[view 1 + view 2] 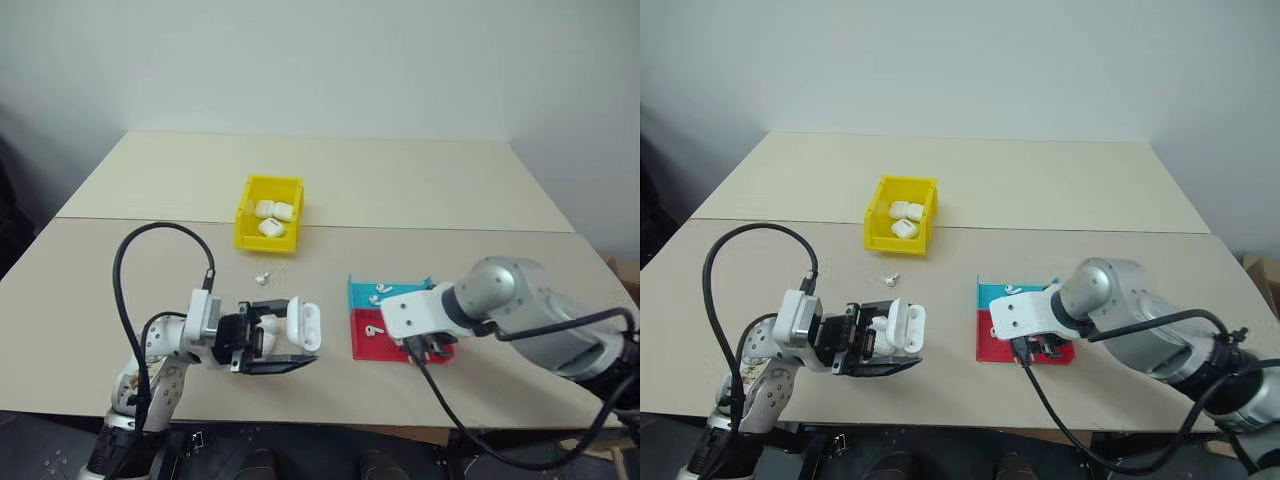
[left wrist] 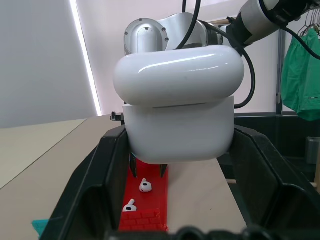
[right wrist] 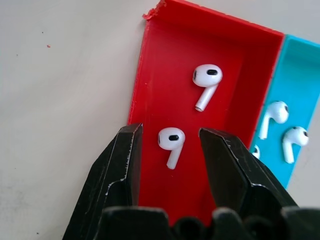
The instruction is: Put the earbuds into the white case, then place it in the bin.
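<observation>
Nearest to us, our left claw (image 1: 268, 350) is clamped on a small glossy white rounded-rectangular earbud case (image 1: 300, 324), its hinged lid swung open, held just above the front edge of the beige table (image 1: 400, 185). In the left wrist view the same case (image 2: 179, 112) sits squeezed between the two black fingers (image 2: 95, 187).

To the right, our right claw (image 3: 170, 142) points down into a flat red plastic tray (image 3: 165, 60). Its fingers (image 3: 125, 165) stand partly apart, gripping nothing, with one tiny glossy white earbud (image 3: 171, 142) lying on the tray floor between the fingertips. A second white earbud (image 3: 206, 80) lies further along the same tray, apart from the first. Touching the red tray on its far side is a flat teal plastic tray (image 3: 300, 65), which holds more small white earbuds (image 3: 272, 116).

Further out, near the middle of the table, a small white earbud (image 1: 263, 278) lies on the bare surface.

Just beyond it stands the small bright yellow plastic open-top bin (image 1: 250, 215), well apart from both claws. Inside it lie several white cases (image 1: 272, 218) of the same kind, bunched together.
</observation>
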